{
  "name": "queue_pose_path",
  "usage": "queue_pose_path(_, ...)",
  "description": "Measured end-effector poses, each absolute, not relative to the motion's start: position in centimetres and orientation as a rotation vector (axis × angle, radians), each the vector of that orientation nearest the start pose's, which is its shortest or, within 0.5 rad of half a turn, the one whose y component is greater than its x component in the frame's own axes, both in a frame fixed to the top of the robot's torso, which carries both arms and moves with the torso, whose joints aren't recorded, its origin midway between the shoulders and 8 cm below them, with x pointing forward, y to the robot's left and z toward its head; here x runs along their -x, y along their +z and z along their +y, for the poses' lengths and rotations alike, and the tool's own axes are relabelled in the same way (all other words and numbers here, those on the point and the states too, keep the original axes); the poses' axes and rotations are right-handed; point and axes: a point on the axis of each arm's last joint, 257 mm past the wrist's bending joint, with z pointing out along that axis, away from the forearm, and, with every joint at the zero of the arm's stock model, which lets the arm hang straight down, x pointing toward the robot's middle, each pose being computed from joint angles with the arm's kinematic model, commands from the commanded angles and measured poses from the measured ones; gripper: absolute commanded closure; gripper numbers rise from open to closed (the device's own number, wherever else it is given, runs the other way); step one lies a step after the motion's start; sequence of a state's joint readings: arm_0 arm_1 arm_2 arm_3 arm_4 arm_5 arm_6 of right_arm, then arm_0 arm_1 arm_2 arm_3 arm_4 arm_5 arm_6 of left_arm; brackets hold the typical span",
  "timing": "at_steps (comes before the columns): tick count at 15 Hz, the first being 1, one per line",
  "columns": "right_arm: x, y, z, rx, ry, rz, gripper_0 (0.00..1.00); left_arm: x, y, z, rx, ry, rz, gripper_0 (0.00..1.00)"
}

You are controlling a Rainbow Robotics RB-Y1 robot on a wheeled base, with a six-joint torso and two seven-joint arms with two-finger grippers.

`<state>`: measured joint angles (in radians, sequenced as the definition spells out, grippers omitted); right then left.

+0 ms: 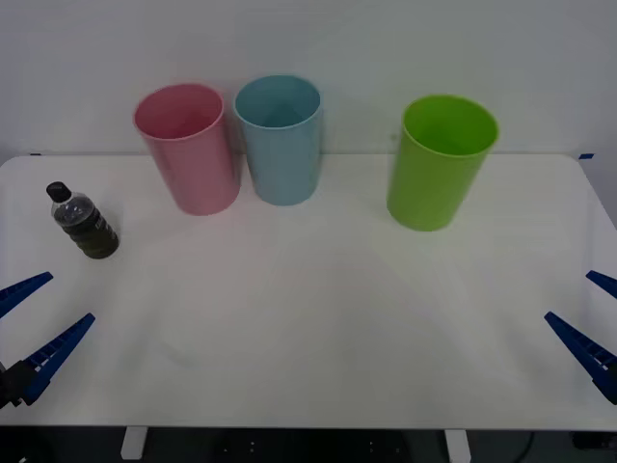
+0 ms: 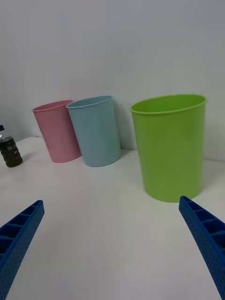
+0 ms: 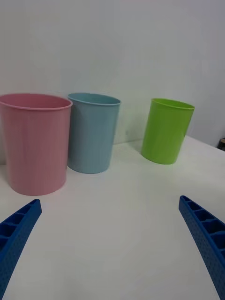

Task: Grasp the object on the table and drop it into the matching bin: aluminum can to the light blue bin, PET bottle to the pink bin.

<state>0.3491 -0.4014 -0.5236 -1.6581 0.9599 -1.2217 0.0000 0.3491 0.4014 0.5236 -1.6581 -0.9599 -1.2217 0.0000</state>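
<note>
Both grippers open, idle at near corners — left gripper point(image 1: 34, 316), right gripper point(image 1: 596, 323). PET bottle point(image 1: 85, 223) far left stands upright; pink bin point(image 1: 188, 149) touches light blue bin point(image 1: 280, 138), wrong-bin risk.

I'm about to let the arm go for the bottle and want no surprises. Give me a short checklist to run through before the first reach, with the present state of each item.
1. PET bottle upright and free on the table, at the robot's left: ok.
2. Left pincer open, raised at the near left edge, nearest the bottle: ok.
3. Right pincer open, at the near right edge, away from the reach: ok.
4. Pink bin upright, mouth open, just behind and right of the bottle: ok.
5. Light blue bin right beside the pink one; whether they touch: cannot tell.
6. Bare table between left pincer and bottle: ok.
</note>
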Motion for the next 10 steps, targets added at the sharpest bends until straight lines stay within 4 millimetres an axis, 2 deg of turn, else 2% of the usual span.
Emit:
queue_pose_path(7,-34.2,-16.9,-33.0,0.465,0.567,1.441,0.00,-34.8,-17.4,32.6,-0.397,-0.592,1.421,0.00)
queue_pose_path(10,-34.2,-16.9,-33.0,0.465,0.567,1.441,0.00,-35.7,-17.7,33.4,-0.365,-0.552,1.435,0.00)
